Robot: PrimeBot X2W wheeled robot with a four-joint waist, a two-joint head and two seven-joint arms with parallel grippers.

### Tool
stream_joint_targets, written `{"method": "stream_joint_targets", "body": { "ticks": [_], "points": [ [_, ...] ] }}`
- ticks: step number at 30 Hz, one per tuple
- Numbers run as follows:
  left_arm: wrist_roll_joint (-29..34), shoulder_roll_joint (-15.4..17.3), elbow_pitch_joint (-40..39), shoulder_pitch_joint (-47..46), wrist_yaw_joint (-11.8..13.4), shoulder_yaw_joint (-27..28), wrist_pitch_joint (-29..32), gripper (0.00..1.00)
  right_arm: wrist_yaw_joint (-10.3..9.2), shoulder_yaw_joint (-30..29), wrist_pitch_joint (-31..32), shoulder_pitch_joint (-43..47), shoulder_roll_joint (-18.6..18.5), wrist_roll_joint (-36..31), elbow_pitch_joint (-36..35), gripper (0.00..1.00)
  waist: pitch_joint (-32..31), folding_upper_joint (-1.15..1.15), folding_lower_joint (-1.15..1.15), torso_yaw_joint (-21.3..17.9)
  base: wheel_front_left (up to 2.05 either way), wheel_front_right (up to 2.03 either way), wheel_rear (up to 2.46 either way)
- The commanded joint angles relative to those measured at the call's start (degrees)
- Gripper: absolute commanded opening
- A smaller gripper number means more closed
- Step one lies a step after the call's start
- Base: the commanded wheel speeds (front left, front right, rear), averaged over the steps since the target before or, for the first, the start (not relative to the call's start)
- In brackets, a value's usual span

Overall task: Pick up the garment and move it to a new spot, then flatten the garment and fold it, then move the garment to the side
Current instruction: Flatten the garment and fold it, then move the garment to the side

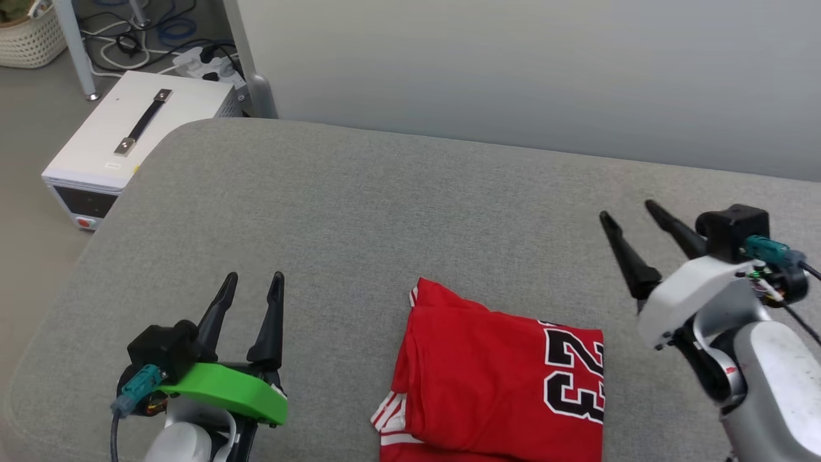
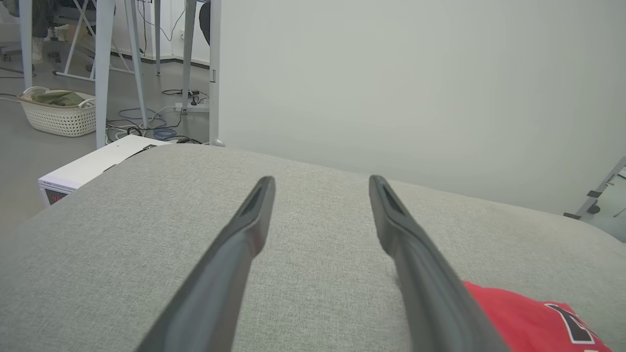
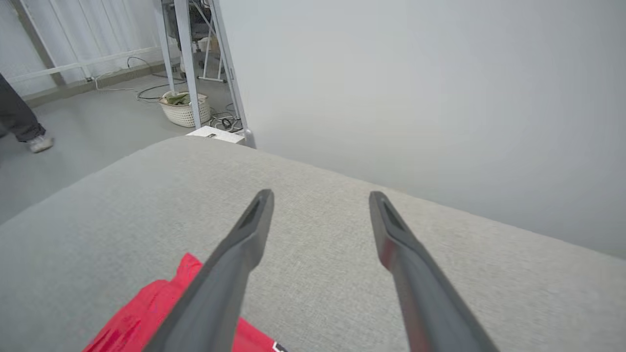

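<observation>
Head view: grey fabric-covered counter (image 1: 359, 212) carries everything. The garment (image 1: 494, 378) lies folded into a red packet between the two tools, nearer the right one, touching neither.

Only readable writing is "23", black numerals edged white. They lie sideways on the side toward the right tool, with the "2" farther out along the fingers than the "3", and are partly cut at the fold edge. Red-and-white striped trim (image 1: 391, 410) sits on the side toward the left tool.

One corner of the packet points forward, the way the fingers point. Its sides run roughly along the finger direction, slightly skewed. The near end is out of frame, so I can't tell the long axis for sure.

White box (image 1: 128, 138) with a black strap handle sits on the floor beyond the left tool. Its label and red display are too small to read.

Left tool (image 1: 254, 277) has fingers parted and nothing held. Left wrist view shows the same (image 2: 322, 180), with the garment (image 2: 523, 318) off to its right. Right tool (image 1: 628, 212) is also spread and empty. Right wrist view (image 3: 318, 194) puts the garment (image 3: 142, 318) at its lower left.
</observation>
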Motion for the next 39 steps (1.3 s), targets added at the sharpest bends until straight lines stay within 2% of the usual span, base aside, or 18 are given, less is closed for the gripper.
{"method": "stream_joint_targets", "body": {
  "ticks": [1, 6, 14, 21, 25, 39],
  "points": [
    [-0.18, -0.53, -0.97, 0.14, -0.16, 0.25, -0.34, 1.00, 0.02, -1.90, -2.64, 2.13, -1.82, -3.76, -2.35, 1.00, 0.07, 0.00, 0.00, -1.95, 0.00, 0.00, 0.00],
    [0.44, -1.00, -2.36, 0.59, -0.16, 0.50, -0.34, 1.00, 0.02, -8.99, -7.59, 7.36, -2.42, -9.89, -6.50, 1.00, -0.09, 0.00, 0.00, -3.74, 0.00, 0.00, 0.00],
    [2.48, -1.61, -4.68, 2.54, -0.16, 0.19, -0.34, 1.00, 0.02, -17.52, -12.94, 18.43, 3.97, -13.50, -12.78, 1.00, -0.78, 0.00, 0.00, -5.53, 0.00, 0.00, 0.00],
    [3.91, -1.93, -4.93, 4.56, -0.16, -0.62, -0.34, 1.00, 0.02, -19.18, -15.82, 23.64, 8.62, -14.70, -13.97, 1.00, -1.09, 0.00, 0.00, -5.96, 0.00, 0.00, 0.00],
    [4.54, -2.17, -4.98, 5.29, -0.16, -0.82, -0.34, 1.00, 0.02, -18.83, -16.60, 24.67, 9.99, -15.29, -13.20, 1.00, -0.99, 0.00, 0.00, -5.89, 0.00, 0.00, 0.00],
    [5.96, -2.92, -5.07, 5.01, -0.16, -0.86, -0.34, 1.00, 0.02, -17.39, -16.62, 24.02, 10.18, -16.45, -10.66, 1.00, -0.37, 0.00, 0.00, -5.53, 0.00, 0.00, 0.00]
  ]
}}
